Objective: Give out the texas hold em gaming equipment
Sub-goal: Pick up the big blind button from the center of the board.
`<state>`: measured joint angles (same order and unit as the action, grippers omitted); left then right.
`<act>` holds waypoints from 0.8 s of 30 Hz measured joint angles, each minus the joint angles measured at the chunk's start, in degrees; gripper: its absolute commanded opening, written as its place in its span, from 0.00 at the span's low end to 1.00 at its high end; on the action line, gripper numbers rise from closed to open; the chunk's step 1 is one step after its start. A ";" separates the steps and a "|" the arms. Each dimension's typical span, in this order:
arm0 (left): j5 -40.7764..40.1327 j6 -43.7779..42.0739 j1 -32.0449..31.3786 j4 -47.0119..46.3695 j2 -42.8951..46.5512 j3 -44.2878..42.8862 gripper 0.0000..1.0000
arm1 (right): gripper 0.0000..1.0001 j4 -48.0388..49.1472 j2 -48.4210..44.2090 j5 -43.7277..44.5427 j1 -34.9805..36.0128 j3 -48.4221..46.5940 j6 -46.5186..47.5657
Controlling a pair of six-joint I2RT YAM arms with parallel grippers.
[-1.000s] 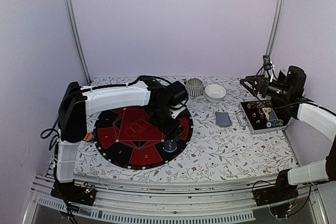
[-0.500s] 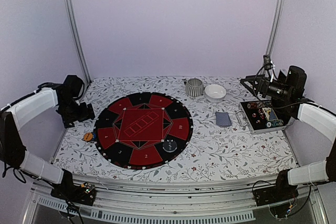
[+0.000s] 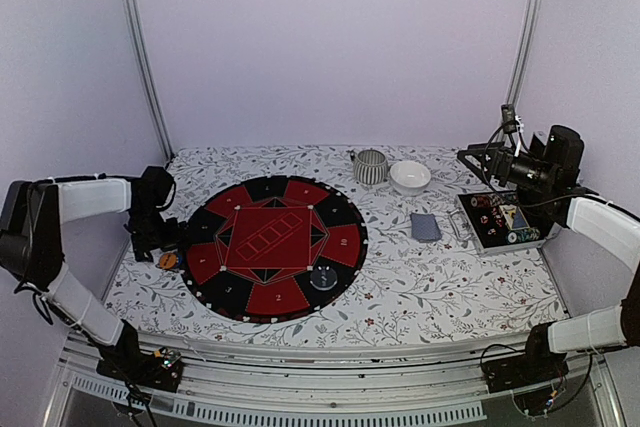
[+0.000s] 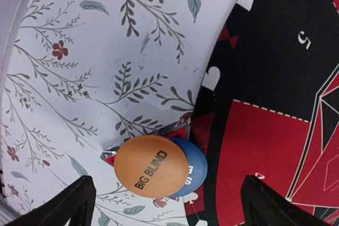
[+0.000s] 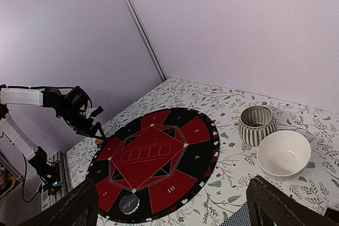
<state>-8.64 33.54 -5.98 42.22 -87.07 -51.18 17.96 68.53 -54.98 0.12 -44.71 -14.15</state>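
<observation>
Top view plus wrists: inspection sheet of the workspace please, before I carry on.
Surface: floral-cloth table with a round red-and-black mat on it.
Job's things: orange chip overlapping blue chip at the mat's left edge; card deck right of the mat; case with what look like chips; dark disc on the mat.
Clutter: ribbed cup and white bowl at the back.
Grippers: left gripper open over the two chips; right gripper open, empty, raised near the case.
Cables: black cable loops on the right arm.
Surroundings: lilac walls, metal uprights.
</observation>
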 measured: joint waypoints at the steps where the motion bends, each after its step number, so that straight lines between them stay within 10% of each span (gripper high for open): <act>1: 0.02 -0.24 0.00 -0.61 -0.50 0.00 0.95 | 0.99 0.00 0.00 0.00 0.00 0.00 0.00; 24: -2.34 -3.61 -0.02 -4.46 -6.10 0.46 0.68 | 0.99 -0.85 1.03 0.02 0.00 0.00 0.00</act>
<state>-10.98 29.93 -6.00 37.76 -93.17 -50.72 17.10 69.56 -54.96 0.12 -44.71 -14.15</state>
